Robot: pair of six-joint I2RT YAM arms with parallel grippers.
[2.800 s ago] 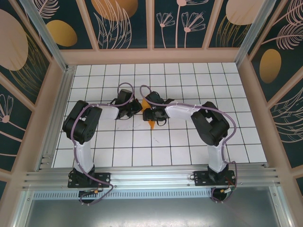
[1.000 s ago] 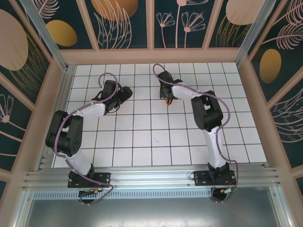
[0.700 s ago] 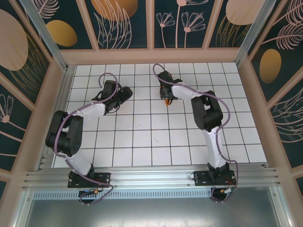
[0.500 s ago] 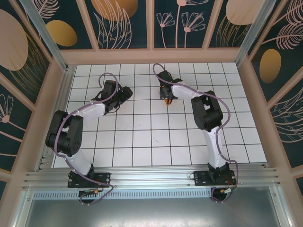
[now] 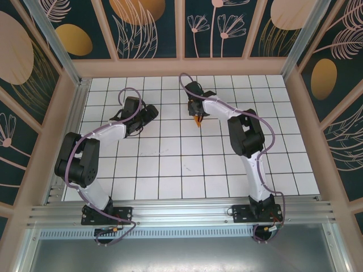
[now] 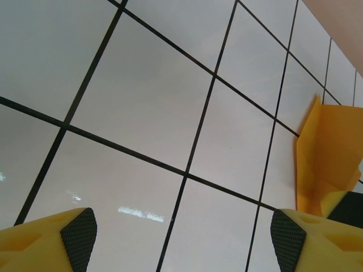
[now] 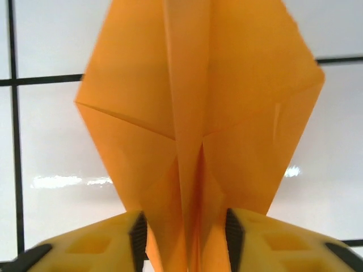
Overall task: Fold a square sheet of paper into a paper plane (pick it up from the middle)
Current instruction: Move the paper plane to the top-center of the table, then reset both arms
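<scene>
Sitting within right pincer (image 7: 185,237): paper plane (image 7: 198,102)

Overhead camera looks down; both wrist cameras look close, sharing the paper plane (image 7: 198,113).

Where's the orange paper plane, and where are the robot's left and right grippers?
paper plane (image 7: 190,90), right wrist view, on its middle fold.
right gripper (image 7: 186,238), right wrist view, midway between its yellow fingertips.
left gripper (image 6: 184,241), left wrist view, midway between its yellow fingertips.
</scene>
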